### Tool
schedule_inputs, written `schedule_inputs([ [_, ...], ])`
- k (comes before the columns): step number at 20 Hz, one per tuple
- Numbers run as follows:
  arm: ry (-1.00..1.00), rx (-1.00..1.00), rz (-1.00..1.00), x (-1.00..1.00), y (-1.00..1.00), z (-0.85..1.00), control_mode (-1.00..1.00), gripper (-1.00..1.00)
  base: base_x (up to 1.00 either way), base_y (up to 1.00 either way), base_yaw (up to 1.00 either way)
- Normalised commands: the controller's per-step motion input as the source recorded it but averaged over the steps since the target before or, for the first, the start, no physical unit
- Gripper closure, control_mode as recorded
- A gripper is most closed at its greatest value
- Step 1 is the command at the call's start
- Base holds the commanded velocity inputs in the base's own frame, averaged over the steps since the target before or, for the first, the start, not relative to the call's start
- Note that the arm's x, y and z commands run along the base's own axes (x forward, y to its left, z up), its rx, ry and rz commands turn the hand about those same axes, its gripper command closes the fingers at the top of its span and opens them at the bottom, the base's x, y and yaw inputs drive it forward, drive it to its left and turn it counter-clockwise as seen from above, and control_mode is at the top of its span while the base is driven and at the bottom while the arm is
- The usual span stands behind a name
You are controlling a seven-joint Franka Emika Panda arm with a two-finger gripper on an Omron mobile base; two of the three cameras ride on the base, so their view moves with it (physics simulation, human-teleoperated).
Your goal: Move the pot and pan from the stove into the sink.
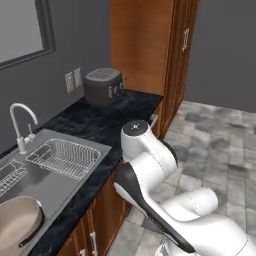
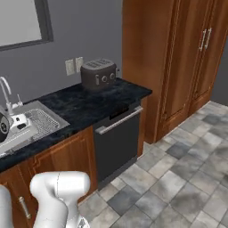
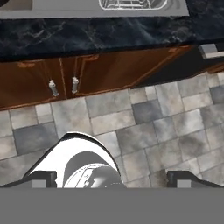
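Left base view: the pot (image 1: 17,222) already sits in the sink (image 1: 60,182). In the hand view the gripper (image 3: 112,179) hangs over floor, fingers wide and empty. The pan could jam against the pot, which crowds the basin.

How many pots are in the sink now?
1: the pot lies in the sink, at the end far from the wire rack. The picture's edge crops the basin, so another could be hidden.

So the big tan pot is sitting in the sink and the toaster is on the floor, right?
Not quite. The pot is in the sink, but the toaster stands on the dark counter by the wall, not on the floor. The left base view shows it.
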Motion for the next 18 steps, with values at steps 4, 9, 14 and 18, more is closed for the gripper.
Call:
schedule_inputs([
  [4,0.00,0.00,0.00,0.00,0.00,0.00,1.00,-1.00,0.08,0.00,-0.46],
  [9,0.00,0.00,0.00,0.00,0.00,0.00,1.00,-1.00,0.08,0.00,-0.46],
  [14,0.00,0.00,0.00,0.00,0.00,0.00,1.00,-1.00,0.09,0.00,-0.45],
  [18,0.00,0.00,0.00,0.00,0.00,0.00,1.00,-1.00,0.08,0.00,-0.46],
])
